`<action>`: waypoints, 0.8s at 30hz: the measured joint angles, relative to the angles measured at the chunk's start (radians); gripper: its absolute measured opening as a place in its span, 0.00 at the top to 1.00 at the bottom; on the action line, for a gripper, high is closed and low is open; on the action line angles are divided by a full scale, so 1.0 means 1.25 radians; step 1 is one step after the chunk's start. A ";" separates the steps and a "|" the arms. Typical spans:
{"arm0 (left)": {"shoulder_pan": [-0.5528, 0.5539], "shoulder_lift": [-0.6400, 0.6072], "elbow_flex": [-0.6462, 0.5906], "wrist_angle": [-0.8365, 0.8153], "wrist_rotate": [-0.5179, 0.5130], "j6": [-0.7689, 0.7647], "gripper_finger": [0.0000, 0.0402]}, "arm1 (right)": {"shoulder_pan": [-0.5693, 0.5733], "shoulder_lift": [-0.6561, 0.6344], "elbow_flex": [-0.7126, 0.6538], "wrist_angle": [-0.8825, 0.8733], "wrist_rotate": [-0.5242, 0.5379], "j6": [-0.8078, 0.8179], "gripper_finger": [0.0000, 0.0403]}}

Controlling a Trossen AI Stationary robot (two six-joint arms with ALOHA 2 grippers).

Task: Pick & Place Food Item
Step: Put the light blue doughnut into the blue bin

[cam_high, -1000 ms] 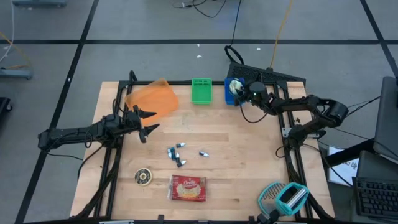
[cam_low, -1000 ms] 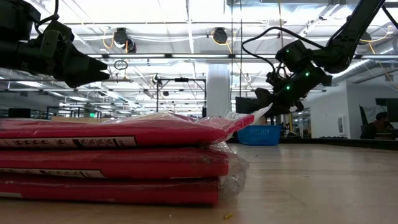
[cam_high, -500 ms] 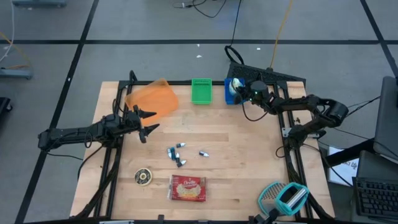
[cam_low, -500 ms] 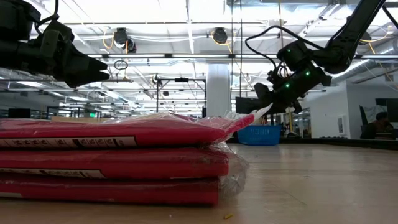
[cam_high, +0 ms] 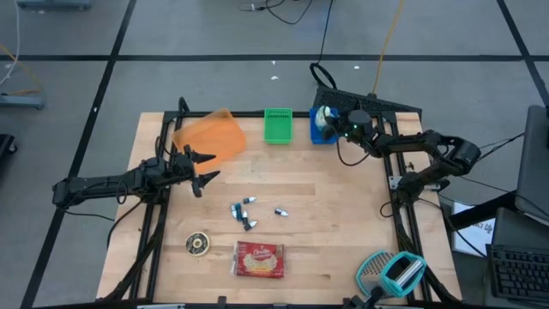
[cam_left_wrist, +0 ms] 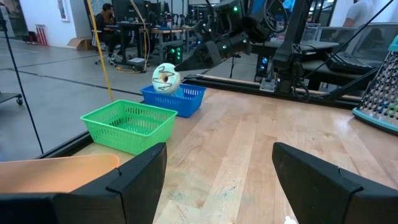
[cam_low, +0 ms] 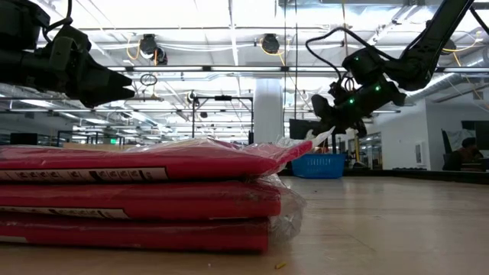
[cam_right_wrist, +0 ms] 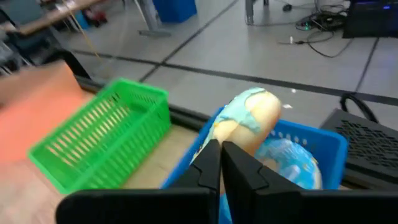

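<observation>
Round wrapped bun (cam_right_wrist: 254, 124); blue mesh basket (cam_right_wrist: 323, 146)

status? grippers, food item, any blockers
Right gripper shut on wrapped bun, over blue basket. Left gripper open, idle at table's left. Nothing in the way.

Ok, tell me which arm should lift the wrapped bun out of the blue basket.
Right. The right gripper is at the blue plastic basket, shut on the wrapper of the round bun. The left gripper waits open across the wooden table.
</observation>
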 joint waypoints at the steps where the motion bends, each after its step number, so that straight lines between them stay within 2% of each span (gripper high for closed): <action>1: 0.000 0.000 0.000 0.000 0.000 0.000 0.26 | 0.000 0.000 0.000 0.011 -0.008 0.008 1.00; 6: 0.000 0.000 0.000 0.000 0.000 0.000 0.26 | 0.000 0.000 0.000 0.052 -0.035 0.042 1.00; 24: 0.000 0.000 0.000 0.000 0.000 0.000 0.26 | 0.007 0.011 0.000 0.003 0.009 0.019 1.00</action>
